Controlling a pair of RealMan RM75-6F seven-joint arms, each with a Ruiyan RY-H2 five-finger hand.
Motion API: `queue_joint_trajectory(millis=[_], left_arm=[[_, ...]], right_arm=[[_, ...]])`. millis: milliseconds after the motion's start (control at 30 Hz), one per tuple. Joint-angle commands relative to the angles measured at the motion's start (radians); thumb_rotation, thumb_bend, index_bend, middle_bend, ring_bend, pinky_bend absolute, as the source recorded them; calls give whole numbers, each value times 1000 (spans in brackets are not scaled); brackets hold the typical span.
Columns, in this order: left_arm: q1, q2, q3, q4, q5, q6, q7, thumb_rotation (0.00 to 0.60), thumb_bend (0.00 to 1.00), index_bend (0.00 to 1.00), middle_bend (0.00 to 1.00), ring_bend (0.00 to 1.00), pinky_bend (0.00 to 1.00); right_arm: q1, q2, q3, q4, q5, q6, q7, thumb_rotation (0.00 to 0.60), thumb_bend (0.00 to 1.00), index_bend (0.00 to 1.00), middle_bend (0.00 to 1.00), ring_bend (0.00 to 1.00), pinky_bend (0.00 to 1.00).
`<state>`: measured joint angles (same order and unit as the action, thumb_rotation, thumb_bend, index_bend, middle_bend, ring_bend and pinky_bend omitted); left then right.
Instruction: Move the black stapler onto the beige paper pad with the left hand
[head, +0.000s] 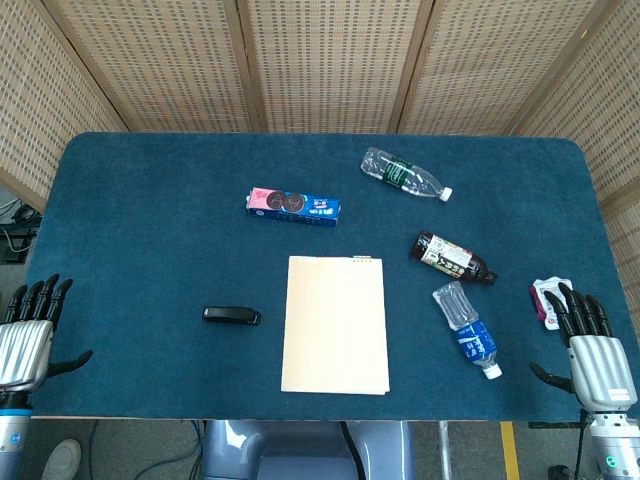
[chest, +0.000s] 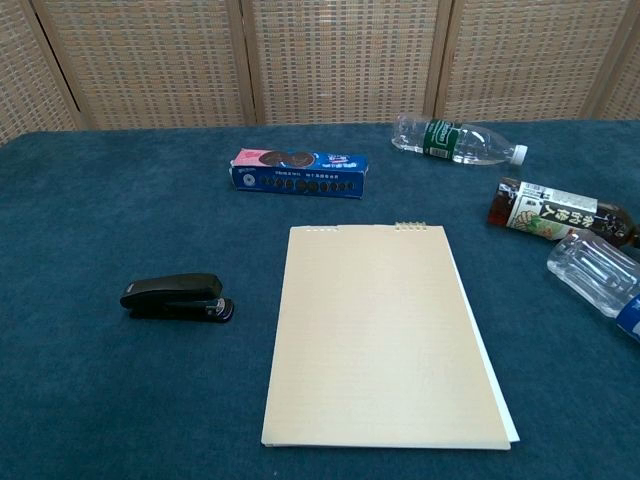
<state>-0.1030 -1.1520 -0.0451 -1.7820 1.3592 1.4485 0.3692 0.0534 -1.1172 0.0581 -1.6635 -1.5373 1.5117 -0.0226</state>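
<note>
Head view: bare table (head: 150, 220) lies between the black stapler (head: 231, 316) and beige paper pad (head: 335, 325) — the stapler's long axis parallels the front edge; left hand (head: 25, 335) and right hand (head: 595, 350) both empty, fingers spread.

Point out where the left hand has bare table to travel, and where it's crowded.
Bare cloth runs from the left hand to the black stapler and on to the beige paper pad. The bottles right of the pad crowd that side.

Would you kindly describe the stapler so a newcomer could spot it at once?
Find the beige paper pad at the middle of the blue table. Just left of it lies the stapler, alone on the cloth. It is the only small, all-black object there.
</note>
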Motion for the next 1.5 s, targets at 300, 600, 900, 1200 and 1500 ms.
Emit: queue_joint_trajectory(millis=[300, 600, 900, 1200, 1500], left_arm=[[-4, -6, -8, 5, -6, -1, -13, 600, 134, 0, 0, 0, 0], [-10, -7, -12, 12, -12, -9, -21, 600, 144, 0, 0, 0, 0], [-10, -20, -15, 18, -7, 4, -12, 600, 166, 0, 0, 0, 0], [-40, -42, -39, 31, -25, -21, 3, 600, 176, 0, 0, 0, 80], [-157, -62, -86, -3, -58, -148, 89, 600, 183, 127, 0, 50, 169]], right_arm=[[-1, -4, -1, -1, 0, 2, -1, 600, 96, 20, 0, 0, 0], [-4, -3, 5, -3, 3, 15, 4, 600, 97, 26, 0, 0, 0], [-6, -1, 3, 2, 2, 16, 15, 600, 96, 31, 0, 0, 0], [-4, 1, 2, -4, 10, 5, 18, 600, 96, 40, 0, 0, 0], [-8, 10, 4, -11, 10, 12, 37, 600, 94, 60, 0, 0, 0]])
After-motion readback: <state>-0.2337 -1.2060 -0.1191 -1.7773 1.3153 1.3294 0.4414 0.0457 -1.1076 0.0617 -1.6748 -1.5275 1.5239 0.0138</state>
